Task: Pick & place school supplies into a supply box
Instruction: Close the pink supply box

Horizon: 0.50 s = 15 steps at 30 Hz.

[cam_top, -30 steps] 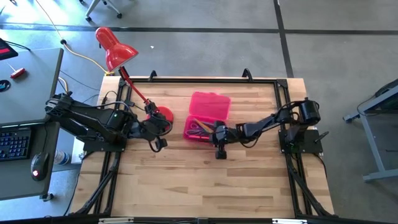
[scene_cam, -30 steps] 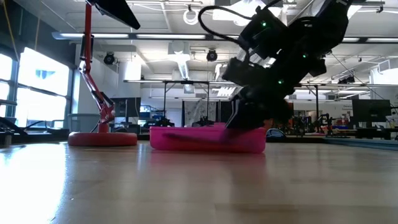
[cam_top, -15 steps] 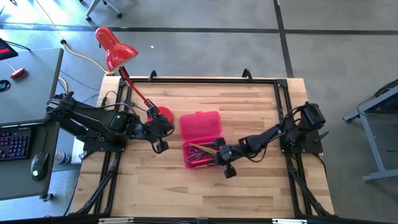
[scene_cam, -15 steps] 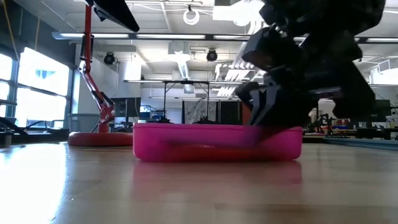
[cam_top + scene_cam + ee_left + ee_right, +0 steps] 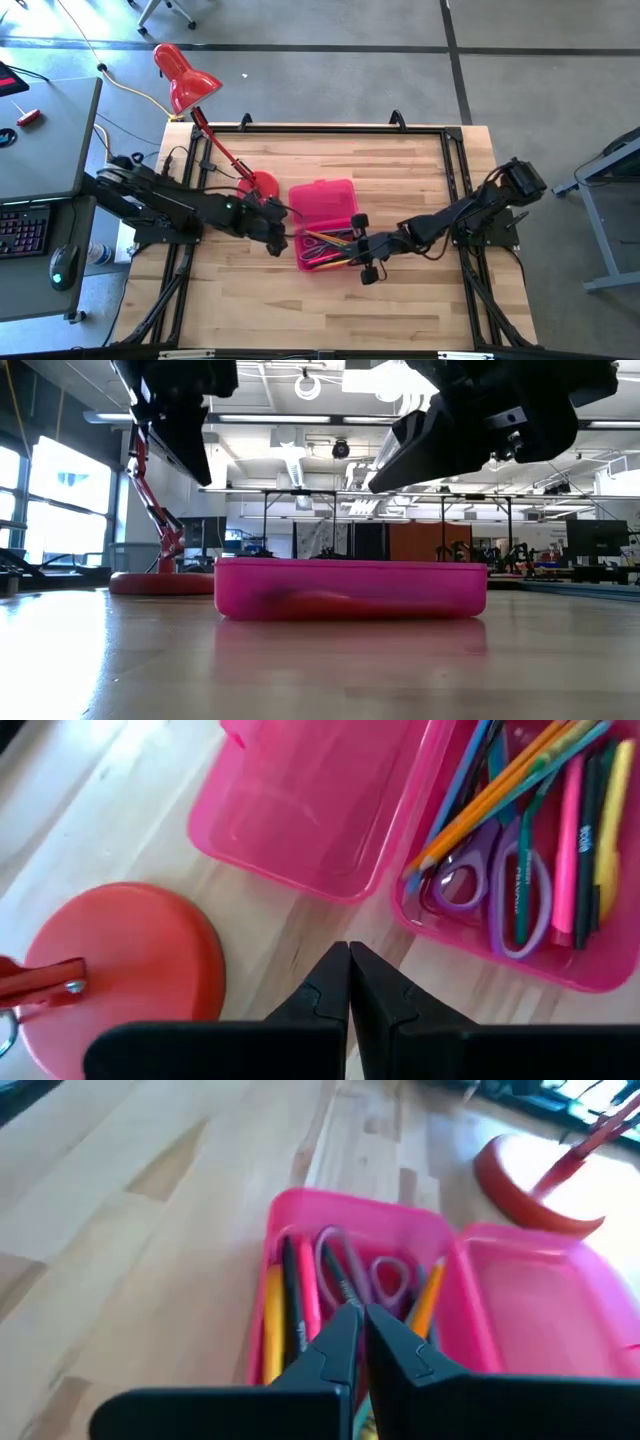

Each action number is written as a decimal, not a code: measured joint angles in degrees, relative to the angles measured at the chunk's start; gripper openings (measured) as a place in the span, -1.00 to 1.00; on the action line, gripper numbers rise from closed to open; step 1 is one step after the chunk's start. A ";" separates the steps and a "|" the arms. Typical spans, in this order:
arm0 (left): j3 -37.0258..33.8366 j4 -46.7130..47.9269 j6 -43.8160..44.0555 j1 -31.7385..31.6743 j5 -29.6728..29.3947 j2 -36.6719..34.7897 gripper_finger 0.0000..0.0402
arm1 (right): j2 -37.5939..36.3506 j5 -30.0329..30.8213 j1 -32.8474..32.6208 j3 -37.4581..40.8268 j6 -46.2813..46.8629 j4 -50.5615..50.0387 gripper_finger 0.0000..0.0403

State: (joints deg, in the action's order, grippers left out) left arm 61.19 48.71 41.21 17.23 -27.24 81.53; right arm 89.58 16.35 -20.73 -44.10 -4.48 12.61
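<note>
desk point(image 5: 400, 300) of pale wooden planks with a dark metal frame along its edges, standing on a grey concrete floor point(image 5: 320, 80). near the middle of the desk lies the supply box point(image 5: 325, 226), a translucent pink case with its lid point(image 5: 322, 203) folded flat open toward the far edge. its tray holds the school supplies point(image 5: 540, 830): orange, yellow, green, pink and dark pencils and pens beside purple-handled scissors point(image 5: 490, 885). left gripper point(image 5: 275, 240) sits just off the box's left end, jaws clenched on nothing. right gripper point(image 5: 365, 268) sits over the right part of the box's tray, jaws likewise clenched and empty. a red desk lamp point(image 5: 182, 78) rises from a round red base point(image 5: 262, 184) near the lid's left corner. a second desk with a keyboard point(image 5: 22, 230) and mouse point(image 5: 62, 265) stands to the left. the low view looks into a large workshop hall with ceiling lights point(image 5: 307, 385) and windows point(image 5: 55, 500)
</note>
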 joint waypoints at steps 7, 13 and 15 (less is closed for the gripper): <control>-0.02 2.75 5.80 0.00 -1.12 1.95 -0.80 | 0.20 12.13 0.55 -0.02 2.60 -6.57 -1.00; -4.15 1.65 13.21 -0.02 -2.13 1.87 -0.80 | 0.11 23.37 4.57 -0.04 13.49 -8.77 -1.00; -6.89 -0.06 15.92 -0.02 -1.79 1.84 -0.80 | 0.04 22.50 6.24 -0.07 15.41 -10.50 -1.00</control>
State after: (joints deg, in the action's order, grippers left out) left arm 54.29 48.65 57.13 17.21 -29.04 83.37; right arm 89.62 38.85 -14.50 -44.16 10.92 2.12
